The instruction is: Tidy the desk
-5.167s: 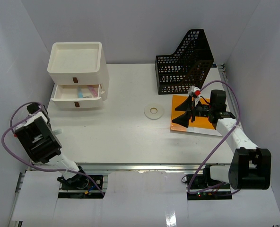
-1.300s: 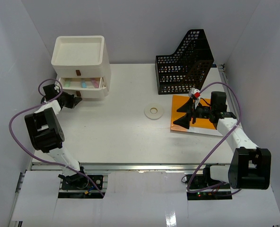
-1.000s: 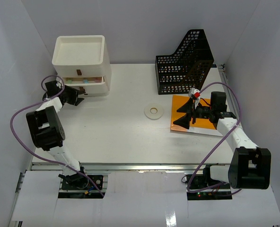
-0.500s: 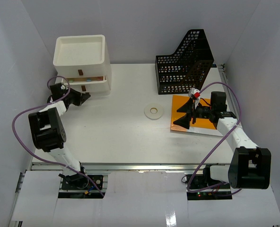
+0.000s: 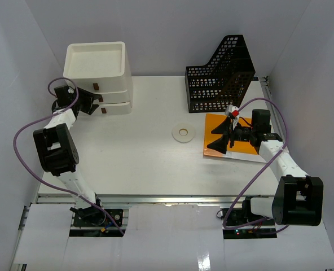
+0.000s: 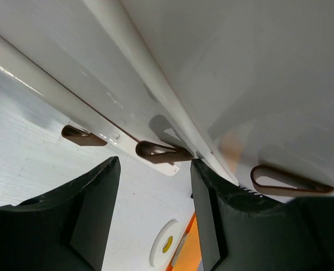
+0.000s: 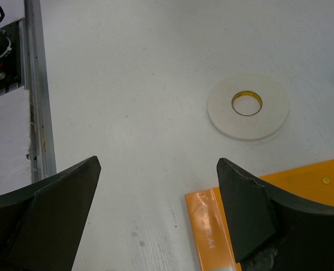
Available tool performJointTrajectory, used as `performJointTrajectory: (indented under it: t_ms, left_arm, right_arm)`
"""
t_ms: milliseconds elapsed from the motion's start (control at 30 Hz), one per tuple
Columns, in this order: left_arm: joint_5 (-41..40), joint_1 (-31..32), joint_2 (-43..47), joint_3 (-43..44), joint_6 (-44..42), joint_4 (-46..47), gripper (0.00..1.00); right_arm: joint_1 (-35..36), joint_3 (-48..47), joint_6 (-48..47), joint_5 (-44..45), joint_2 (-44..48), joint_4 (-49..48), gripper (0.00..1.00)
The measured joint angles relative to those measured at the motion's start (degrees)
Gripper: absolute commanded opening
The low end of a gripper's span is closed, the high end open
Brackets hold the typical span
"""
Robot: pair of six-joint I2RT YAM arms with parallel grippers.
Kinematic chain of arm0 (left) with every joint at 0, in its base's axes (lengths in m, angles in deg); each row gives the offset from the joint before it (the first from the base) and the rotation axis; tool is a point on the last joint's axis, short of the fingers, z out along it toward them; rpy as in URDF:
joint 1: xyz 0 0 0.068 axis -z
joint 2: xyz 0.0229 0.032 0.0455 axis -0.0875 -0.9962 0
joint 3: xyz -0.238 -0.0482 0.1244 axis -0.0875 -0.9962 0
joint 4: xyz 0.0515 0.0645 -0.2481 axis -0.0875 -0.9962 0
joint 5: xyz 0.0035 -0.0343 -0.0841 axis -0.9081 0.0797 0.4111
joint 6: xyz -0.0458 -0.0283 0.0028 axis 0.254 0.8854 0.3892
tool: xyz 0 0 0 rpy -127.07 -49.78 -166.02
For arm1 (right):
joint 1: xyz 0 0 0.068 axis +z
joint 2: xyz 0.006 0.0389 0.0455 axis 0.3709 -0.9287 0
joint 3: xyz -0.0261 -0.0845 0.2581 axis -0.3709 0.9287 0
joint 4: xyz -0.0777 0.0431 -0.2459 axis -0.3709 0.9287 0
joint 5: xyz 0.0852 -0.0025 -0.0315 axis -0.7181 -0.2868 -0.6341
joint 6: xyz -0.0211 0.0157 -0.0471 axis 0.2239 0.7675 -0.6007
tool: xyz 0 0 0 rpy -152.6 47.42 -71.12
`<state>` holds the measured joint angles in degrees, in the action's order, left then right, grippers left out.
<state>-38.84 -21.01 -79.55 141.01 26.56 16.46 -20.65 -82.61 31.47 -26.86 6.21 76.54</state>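
Observation:
The desk (image 5: 139, 161) is a white tabletop inside white walls. My left gripper (image 5: 95, 104) is open at the front of the white three-drawer box (image 5: 96, 68), with nothing between its fingers. In the left wrist view my gripper (image 6: 153, 169) sits just below a brown drawer handle (image 6: 161, 151), and the right finger (image 6: 223, 197) is up against the drawer front. The drawers look pushed in. My right gripper (image 5: 216, 139) is open and empty over the left end of an orange clip file (image 5: 243, 148). The file also shows in the right wrist view (image 7: 280, 214).
A white tape roll (image 5: 183, 133) lies mid-desk, also in the right wrist view (image 7: 249, 106) and the left wrist view (image 6: 167, 251). A black mesh file rack (image 5: 220, 76) stands at the back right. A metal rail (image 5: 172, 199) runs along the near edge.

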Motion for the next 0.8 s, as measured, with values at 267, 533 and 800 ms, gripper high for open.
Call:
performJointTrajectory:
  t_ms: [267, 533, 800]
  left_arm:
    - [-0.73, -0.02, -0.9, 0.24, -0.19, 1.06, 0.51]
    - [-3.62, -0.02, 0.9, -3.68, -0.01, 4.76, 0.56]
    - [-4.32, -0.02, 0.9, -1.46, -0.65, 4.66, 0.6]
  right_arm:
    - [-0.04, 0.0, -0.17, 0.18, -0.23, 0.02, 0.9]
    - [-0.04, -0.06, -0.19, 0.2, -0.52, 0.06, 0.9]
    - [-0.04, -0.57, -0.19, 0.18, -0.52, 0.13, 0.9]
